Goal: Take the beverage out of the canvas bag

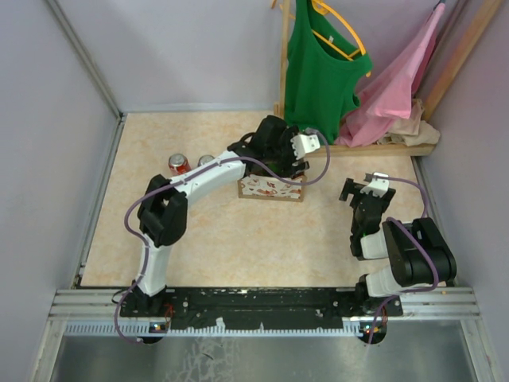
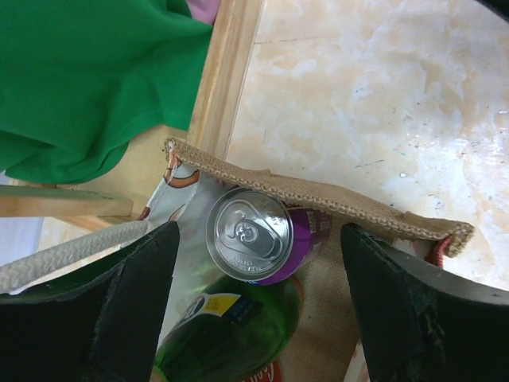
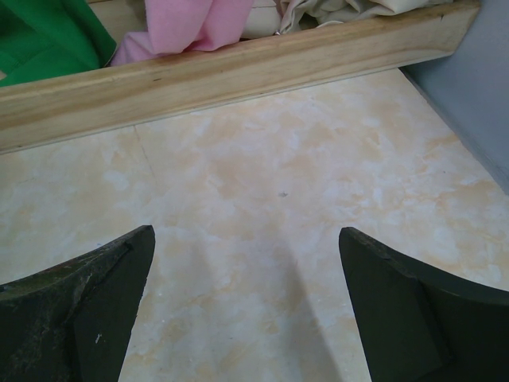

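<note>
Top view: the canvas bag (image 1: 270,188) stands on the table (image 1: 238,247) just above the middle of the frame. The left gripper (image 1: 277,163) hangs right over its open mouth. Two cans (image 1: 178,164) stand to the left of the bag, outside it. The right gripper (image 1: 359,189) sits well apart at the right, over bare table. A green top (image 1: 318,72) and a pink garment (image 1: 398,79) hang at the upper right.

Left wrist view: the fingers (image 2: 135,302) are spread wide and hold nothing. Between them, inside the bag, a purple can (image 2: 250,235) stands with its silver lid up, close under the bag's woven rim (image 2: 334,199). A green bottle (image 2: 231,326) lies lower in the frame.

Right wrist view: its fingers (image 3: 79,310) are also wide apart and hold nothing; a wooden rail (image 3: 238,68) crosses the top.

The step looks like the approach before the grasp. Next, the left gripper would need to drop straight down with one finger on each side of the purple can, clear of rim and handle, then close and lift.
</note>
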Motion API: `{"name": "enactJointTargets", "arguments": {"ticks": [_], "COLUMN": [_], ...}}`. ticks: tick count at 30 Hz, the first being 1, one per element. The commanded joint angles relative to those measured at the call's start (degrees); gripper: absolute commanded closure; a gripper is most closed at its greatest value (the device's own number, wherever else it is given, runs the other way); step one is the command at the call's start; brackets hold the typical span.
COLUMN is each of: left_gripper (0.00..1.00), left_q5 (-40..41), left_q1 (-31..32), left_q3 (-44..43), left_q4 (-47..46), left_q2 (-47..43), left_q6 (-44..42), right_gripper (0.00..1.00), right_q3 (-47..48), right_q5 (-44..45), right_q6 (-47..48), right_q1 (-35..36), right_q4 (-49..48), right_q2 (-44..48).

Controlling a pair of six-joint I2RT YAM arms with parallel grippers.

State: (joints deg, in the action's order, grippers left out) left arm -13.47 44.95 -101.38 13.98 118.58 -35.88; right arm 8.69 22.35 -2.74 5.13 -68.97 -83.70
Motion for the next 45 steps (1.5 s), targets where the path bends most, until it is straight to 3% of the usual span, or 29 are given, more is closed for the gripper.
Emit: {"name": "enactJointTargets", "arguments": {"ticks": [1,5,13,45], "left_gripper": [0.11,0.04,0.00,0.04], "left_q5": [2.0,3.5,4.8,3.6], "left_q1": [-0.1,-0.1,-0.1,-0.1], "left_q3": [-1.7,-3.3,-4.2,-3.4], "left_q4": [-0.4,1.1,0.8,0.6], "left_q2": [2.4,3.8,5.1,9.4], "left_q6": [-0.3,-0.5,-1.2,0.3], "right_gripper": [0.01,0.01,0.01,0.01], "right_q3": [1.2,1.2,1.2,1.2], "right_q5": [0.2,0.2,0.2,0.2], "right_q6": [0.0,0.1,0.0,0.0], "right_q1": [-0.3,-0.3,-0.2,-0.3], "right_q4": [-2.4,-2.4,-2.4,-2.4], "right_q2": [0.5,0.5,0.5,0.5]}}
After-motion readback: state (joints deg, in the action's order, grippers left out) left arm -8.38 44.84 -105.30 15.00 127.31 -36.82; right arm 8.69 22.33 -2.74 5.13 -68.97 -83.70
